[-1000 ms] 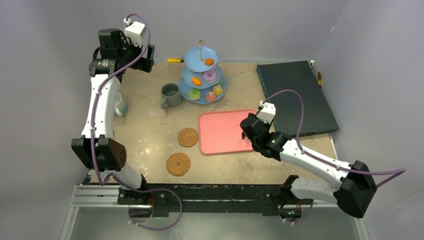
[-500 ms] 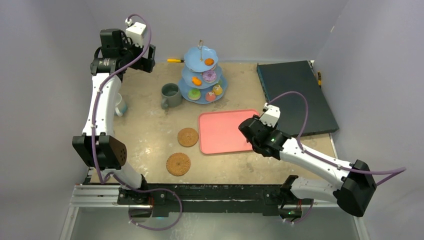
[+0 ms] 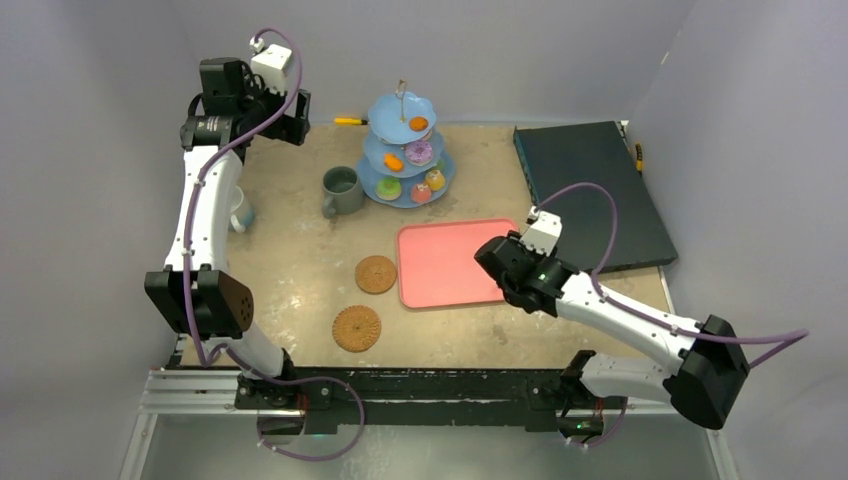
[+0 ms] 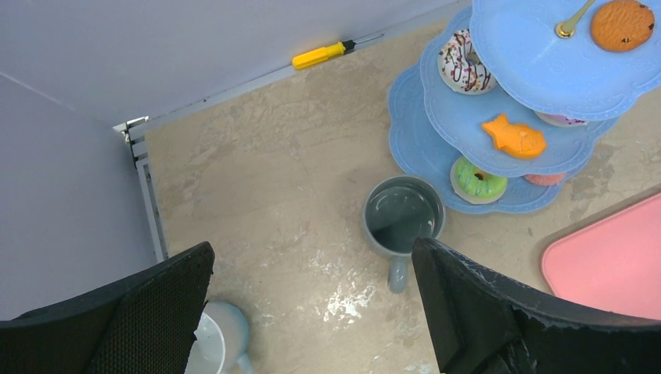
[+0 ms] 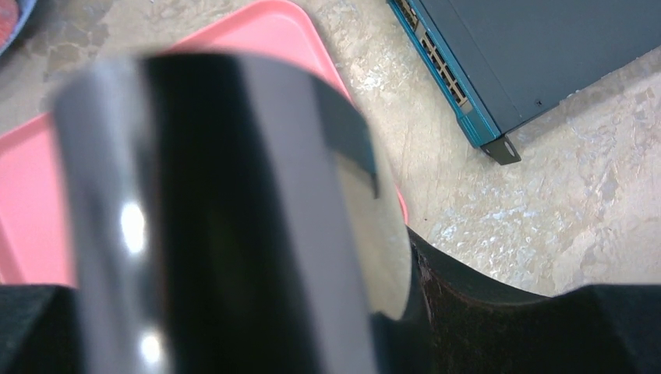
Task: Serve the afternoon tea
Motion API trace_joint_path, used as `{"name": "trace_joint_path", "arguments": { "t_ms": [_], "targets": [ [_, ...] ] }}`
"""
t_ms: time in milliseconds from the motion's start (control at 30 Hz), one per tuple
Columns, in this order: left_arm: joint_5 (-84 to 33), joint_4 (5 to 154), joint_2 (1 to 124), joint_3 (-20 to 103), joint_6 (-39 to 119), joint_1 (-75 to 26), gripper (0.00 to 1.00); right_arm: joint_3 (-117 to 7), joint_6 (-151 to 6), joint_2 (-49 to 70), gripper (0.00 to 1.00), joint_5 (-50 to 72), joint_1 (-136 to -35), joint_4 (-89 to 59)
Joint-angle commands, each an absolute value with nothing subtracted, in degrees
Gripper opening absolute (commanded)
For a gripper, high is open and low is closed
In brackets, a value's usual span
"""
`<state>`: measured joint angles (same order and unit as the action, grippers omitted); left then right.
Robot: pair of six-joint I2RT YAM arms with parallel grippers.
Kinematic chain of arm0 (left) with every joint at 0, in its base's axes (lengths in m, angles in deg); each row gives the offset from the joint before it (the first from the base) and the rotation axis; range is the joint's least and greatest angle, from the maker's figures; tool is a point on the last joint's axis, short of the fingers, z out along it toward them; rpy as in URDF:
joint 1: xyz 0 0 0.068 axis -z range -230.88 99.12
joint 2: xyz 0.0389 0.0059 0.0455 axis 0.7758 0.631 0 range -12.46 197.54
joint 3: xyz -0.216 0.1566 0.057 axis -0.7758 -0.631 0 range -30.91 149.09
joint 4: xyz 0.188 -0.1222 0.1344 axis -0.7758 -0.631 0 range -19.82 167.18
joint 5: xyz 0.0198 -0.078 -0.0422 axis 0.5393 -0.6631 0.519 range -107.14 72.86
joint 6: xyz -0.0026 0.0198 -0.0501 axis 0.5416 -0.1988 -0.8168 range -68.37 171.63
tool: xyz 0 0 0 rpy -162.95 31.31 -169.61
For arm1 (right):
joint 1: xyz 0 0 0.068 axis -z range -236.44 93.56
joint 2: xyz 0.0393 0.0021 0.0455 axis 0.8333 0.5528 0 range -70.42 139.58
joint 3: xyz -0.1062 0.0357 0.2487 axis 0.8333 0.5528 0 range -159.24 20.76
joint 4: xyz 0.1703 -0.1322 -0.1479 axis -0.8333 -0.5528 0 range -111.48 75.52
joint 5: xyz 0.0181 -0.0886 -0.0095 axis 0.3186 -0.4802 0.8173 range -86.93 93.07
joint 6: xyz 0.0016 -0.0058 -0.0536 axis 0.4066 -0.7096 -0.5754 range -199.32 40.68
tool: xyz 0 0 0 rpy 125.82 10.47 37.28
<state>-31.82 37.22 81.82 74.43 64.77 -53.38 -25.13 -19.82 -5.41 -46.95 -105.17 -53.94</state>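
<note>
The blue three-tier stand (image 3: 404,150) stands at the back centre with several doughnuts and cupcakes (image 3: 418,153) on its tiers; it also shows in the left wrist view (image 4: 538,86). The grey-green mug (image 3: 342,190) (image 4: 401,220) stands just left of it. The white mug (image 3: 241,211) (image 4: 218,341) is at the left edge, partly hidden by my left arm. Two woven coasters (image 3: 376,274) (image 3: 357,328) lie bare at front centre. My left gripper (image 3: 288,114) (image 4: 312,257) is open, high above the mugs. My right gripper (image 3: 496,262) (image 5: 234,312) is shut on a blurred black cylinder (image 5: 218,195) over the tray's right edge.
The pink tray (image 3: 440,262) (image 5: 31,195) lies bare at centre right. A dark teal box (image 3: 590,195) (image 5: 530,54) fills the back right. A yellow screwdriver (image 3: 350,121) (image 4: 319,54) lies along the back wall. Walls close in on the left, back and right.
My right gripper has shifted slightly right and toward me over the tray's right edge, still holding the cylinder. The left arm has barely moved.
</note>
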Motion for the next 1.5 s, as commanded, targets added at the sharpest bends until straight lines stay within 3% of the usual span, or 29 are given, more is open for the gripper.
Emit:
{"name": "trace_joint_path", "arguments": {
  "t_ms": [0,833,1000,1467],
  "targets": [
    [-32.3,38.9,81.6,76.2,66.1,-53.8,0.99,-28.0,-17.2,-3.7,0.55,-49.1,-105.4,-55.5],
    [-31.2,38.5,80.5,76.0,66.5,-54.2,0.99,-32.0,-39.1,6.6,0.52,-37.9,-106.6,-22.0],
    [-31.2,38.4,80.4,76.2,66.3,-54.3,0.99,-34.6,-40.3,5.8,0.52,-40.3,-106.7,-24.6],
    [-31.8,38.0,80.2,76.8,66.5,-54.3,0.99,-27.0,-34.8,-3.4,0.56,-44.6,-103.3,-35.2]
  ]
}}
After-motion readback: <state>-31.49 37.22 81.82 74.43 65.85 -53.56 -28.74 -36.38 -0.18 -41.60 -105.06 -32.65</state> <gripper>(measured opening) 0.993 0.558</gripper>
